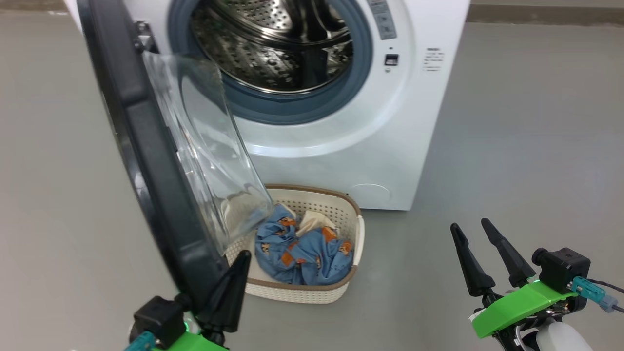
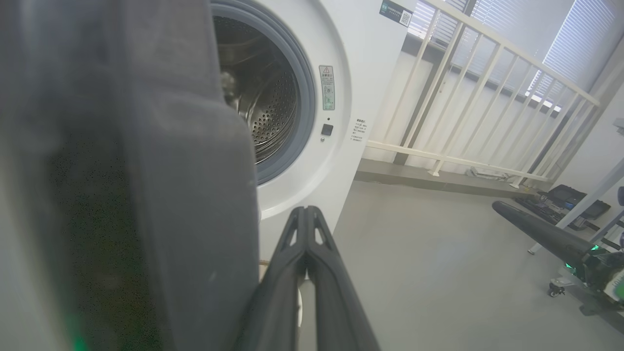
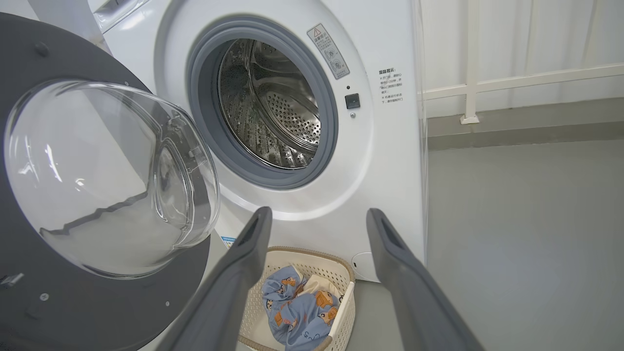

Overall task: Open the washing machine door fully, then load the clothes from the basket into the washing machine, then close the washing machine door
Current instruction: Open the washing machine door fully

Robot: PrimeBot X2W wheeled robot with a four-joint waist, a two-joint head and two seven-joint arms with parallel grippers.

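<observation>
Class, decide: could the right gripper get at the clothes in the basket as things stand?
Probably yes. The right gripper is open, nothing stands between it and the basket, and the door overhangs only its left end, leaving the clothes exposed.

A smooth grey floor (image 1: pixel 526 146) spread ahead of the jaws of the right gripper (image 1: pixel 469 223). Beyond the jaws of the left gripper (image 2: pixel 306 210), to their right, a cream-white barred railing (image 2: pixel 487 97) stood on a low grey ledge (image 2: pixel 429 178) — behind it, pale slatted window blinds (image 2: pixel 580 39) let daylight in.
</observation>
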